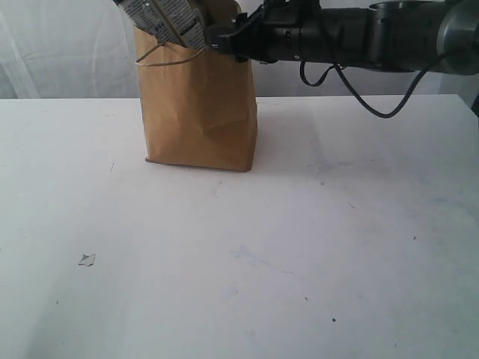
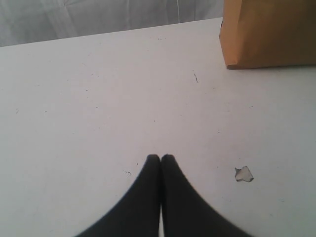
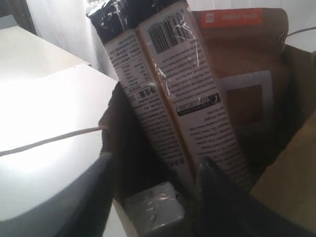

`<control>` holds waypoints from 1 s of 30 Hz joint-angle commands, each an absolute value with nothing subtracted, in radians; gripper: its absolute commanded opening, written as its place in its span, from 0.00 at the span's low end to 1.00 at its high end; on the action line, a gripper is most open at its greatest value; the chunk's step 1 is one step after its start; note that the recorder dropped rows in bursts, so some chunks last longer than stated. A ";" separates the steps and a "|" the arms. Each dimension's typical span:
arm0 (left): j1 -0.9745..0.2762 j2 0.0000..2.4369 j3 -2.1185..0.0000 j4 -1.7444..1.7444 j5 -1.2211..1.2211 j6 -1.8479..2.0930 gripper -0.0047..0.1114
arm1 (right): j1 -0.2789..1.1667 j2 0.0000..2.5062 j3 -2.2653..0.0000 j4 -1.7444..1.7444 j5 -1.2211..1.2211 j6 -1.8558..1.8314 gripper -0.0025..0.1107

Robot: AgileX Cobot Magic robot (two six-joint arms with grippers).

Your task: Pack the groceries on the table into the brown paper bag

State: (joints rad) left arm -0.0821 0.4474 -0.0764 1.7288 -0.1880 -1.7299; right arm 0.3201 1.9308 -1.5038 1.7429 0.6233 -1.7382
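The brown paper bag (image 1: pixel 200 105) stands upright at the back of the table (image 1: pixel 299 247). The long dark-blue/cream packet (image 1: pixel 161 16) sticks out of its mouth, leaning. My right gripper (image 1: pixel 224 34) reaches in from the right at the bag's rim. In the right wrist view that gripper (image 3: pixel 157 160) is open, its fingers apart over the bag's opening, with the packet (image 3: pixel 168 89) leaning beside one finger. The copper-brown pouch (image 3: pixel 247 74) and the small white carton (image 3: pixel 155 210) lie inside. My left gripper (image 2: pixel 161 158) is shut and empty above bare tabletop.
A small torn scrap (image 1: pixel 87 259) lies on the table at front left, also near the left gripper as the scrap (image 2: pixel 243 173). The bag's cord handle (image 3: pixel 49 140) hangs outward over the rim. A white curtain backs the table.
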 commanded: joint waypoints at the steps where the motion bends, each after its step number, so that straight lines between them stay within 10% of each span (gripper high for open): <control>1: -0.082 0.441 -0.070 1.744 -0.191 -1.730 0.04 | 0.319 1.927 -1.514 1.744 0.624 -1.750 0.49; 12: -0.082 0.441 -0.082 1.744 -0.144 -1.728 0.04 | 0.315 1.804 -1.514 1.724 0.545 -1.607 0.42; 30: -0.082 0.441 -0.386 1.744 0.076 -1.728 0.04 | 0.213 1.451 -1.514 0.271 0.534 -0.615 0.02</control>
State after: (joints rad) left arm -0.0821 0.4474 -0.3648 1.7288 -0.0163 -1.7286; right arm 0.2557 1.4939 -1.5064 0.4884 0.4818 -0.8192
